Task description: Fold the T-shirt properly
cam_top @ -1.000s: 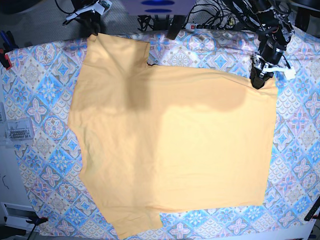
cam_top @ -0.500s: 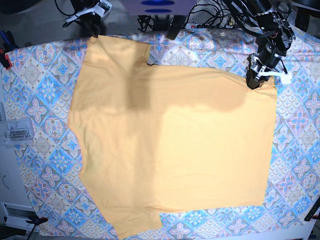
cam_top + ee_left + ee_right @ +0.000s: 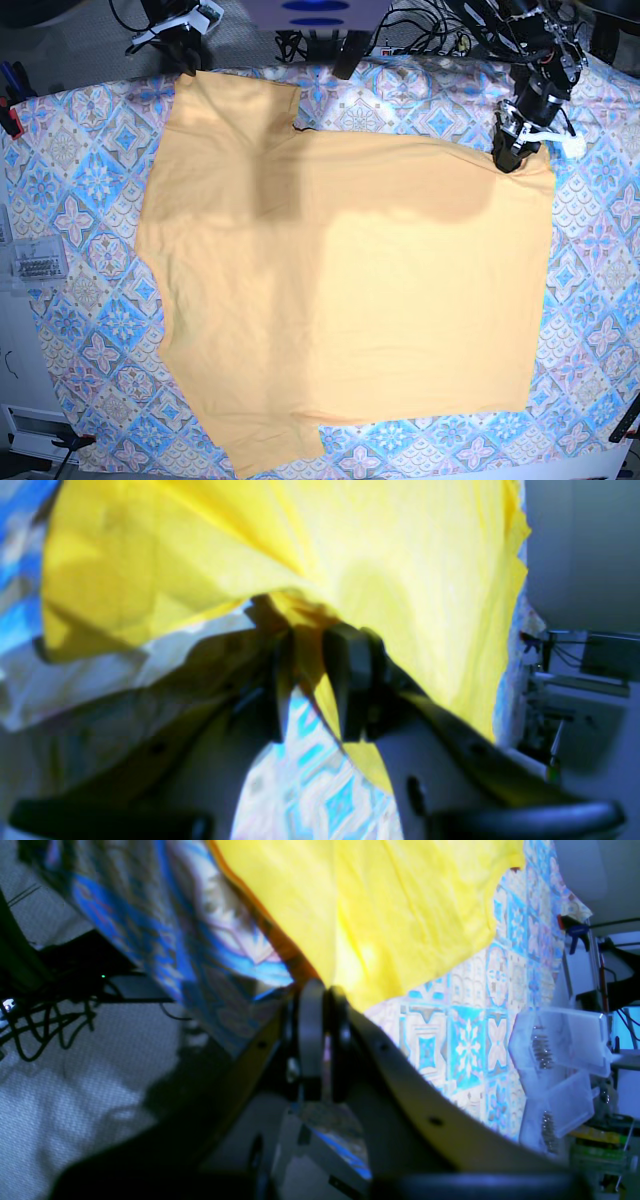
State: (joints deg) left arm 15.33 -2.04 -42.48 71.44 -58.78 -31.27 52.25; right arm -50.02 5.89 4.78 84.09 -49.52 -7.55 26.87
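The yellow-orange T-shirt lies spread flat over the blue-pink patterned tablecloth, covering most of it. My left gripper stands at the shirt's far right corner. In the left wrist view this gripper is partly open around a raised fold of the T-shirt, with the cloth between its fingers. My right gripper sits at the shirt's far left corner by the table's back edge. In the right wrist view it is pinched shut, and the edge of the T-shirt runs into its tips.
A clear plastic box of small parts sits at the table's left edge and also shows as a clear box in the right wrist view. Cables crowd the back edge. A red clamp grips the left edge.
My left gripper has shifted slightly left and toward the back edge. The right gripper and the shirt have stayed put.
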